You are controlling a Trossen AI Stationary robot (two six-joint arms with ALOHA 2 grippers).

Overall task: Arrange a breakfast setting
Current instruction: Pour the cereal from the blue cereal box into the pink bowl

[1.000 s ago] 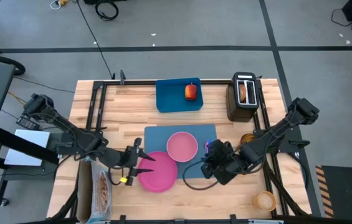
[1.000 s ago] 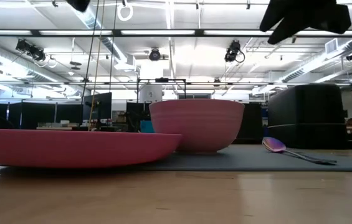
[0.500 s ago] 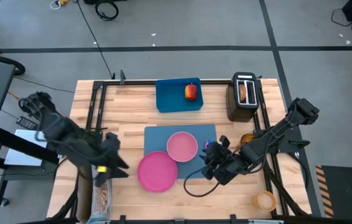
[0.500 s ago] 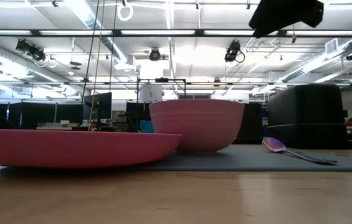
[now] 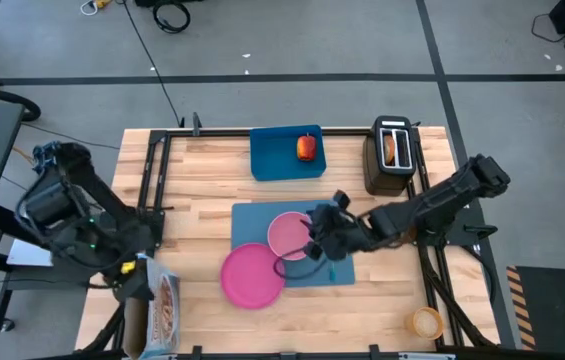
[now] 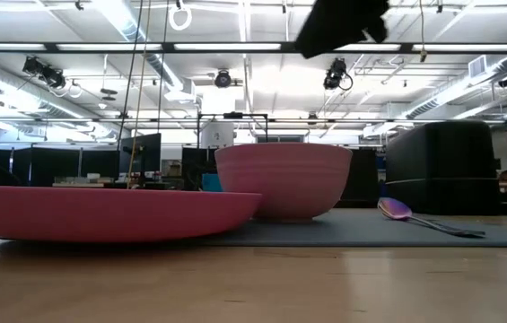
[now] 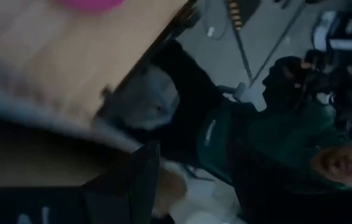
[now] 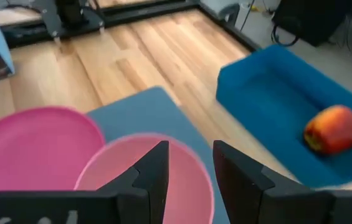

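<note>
From above we see the mat (image 5: 292, 245) lying mid-table, with the bowl (image 5: 288, 234) on it and the plate (image 5: 253, 276) overlapping its near left corner, the two touching or nearly so. The right gripper (image 5: 314, 238) hangs over the bowl's right edge; in its wrist view the fingers (image 8: 154, 171) stand a little apart with nothing between them, the bowl just below. The spoon (image 6: 423, 218) lies on the mat to the bowl's right (clearest in the low view, its head nearest the bowl). The apple (image 5: 307, 147) sits on the blue tray (image 5: 272, 160) at the table's far edge, and the toast (image 5: 391, 147) stands in the toaster (image 5: 389, 160) beside it. An orange cup (image 5: 397, 222) peeks out under the right arm. The left gripper (image 5: 130, 284) is raised over the table's near left part, and its wrist view shows the fingers (image 7: 139, 180) parted, holding nothing.
</note>
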